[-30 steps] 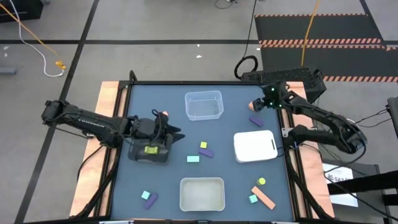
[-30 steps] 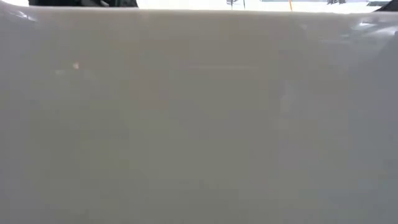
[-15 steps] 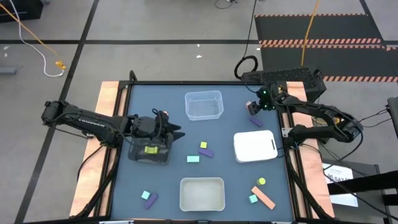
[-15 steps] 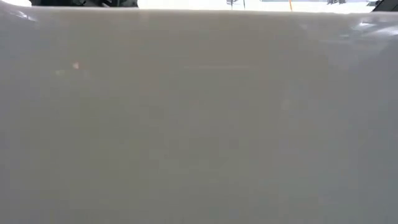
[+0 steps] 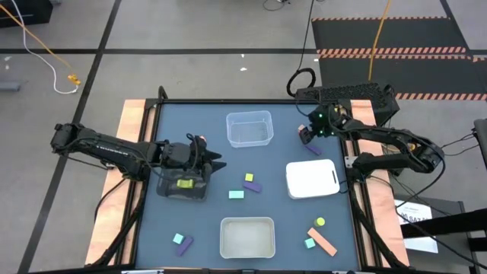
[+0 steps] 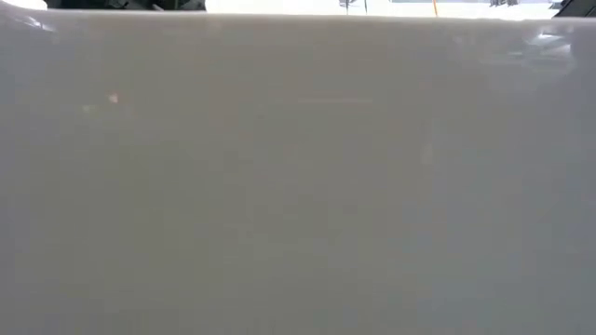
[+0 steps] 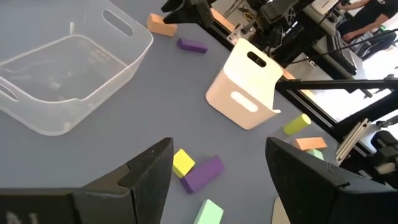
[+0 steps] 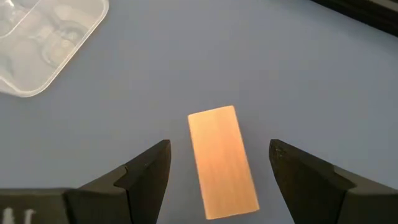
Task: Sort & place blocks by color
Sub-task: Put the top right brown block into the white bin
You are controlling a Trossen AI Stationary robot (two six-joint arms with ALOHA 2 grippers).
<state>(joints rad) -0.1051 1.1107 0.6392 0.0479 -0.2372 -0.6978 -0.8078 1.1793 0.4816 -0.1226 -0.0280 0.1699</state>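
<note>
Tabletop (image 5: pixel 281 164): dark blue-grey surface framed by wooden side rails; it carries four trays and the scattered blocks.
Low view: filled by a pale blank surface, nothing of the table can be told from it.
Left arm: reaches in from the left edge; the left gripper (image 5: pixel 205 161) hangs over the black mesh tray, fingers spread wide and holding nothing, as the left wrist view shows.
Right arm: comes in from the right edge toward the far right corner; the right gripper (image 8: pixel 217 168) has its fingers wide apart, one on each side of the orange bar, not touching it.
Clear tray, far (image 5: pixel 249 128): near the far edge, middle of the tabletop.
Clear tray, near (image 5: pixel 246 237): at the near edge, middle.
White tray (image 5: pixel 312 179): toward the right edge.
Black mesh tray (image 5: pixel 183 183): toward the left edge, with a yellow-green block (image 5: pixel 184 183) inside.
Orange bar (image 8: pixel 222 160): flat on the tabletop near the far right corner, just beside a purple bar (image 5: pixel 313 148).
Centre group: yellow cube (image 5: pixel 249 177), purple block (image 5: pixel 254 186) and teal block (image 5: pixel 237 194), close together between the trays.
Near right corner: long salmon bar (image 5: pixel 323 241), teal cube (image 5: pixel 309 243), yellow-green disc (image 5: pixel 320 222).
Near left corner: teal block (image 5: pixel 178 238) touching a purple block (image 5: pixel 184 245).
</note>
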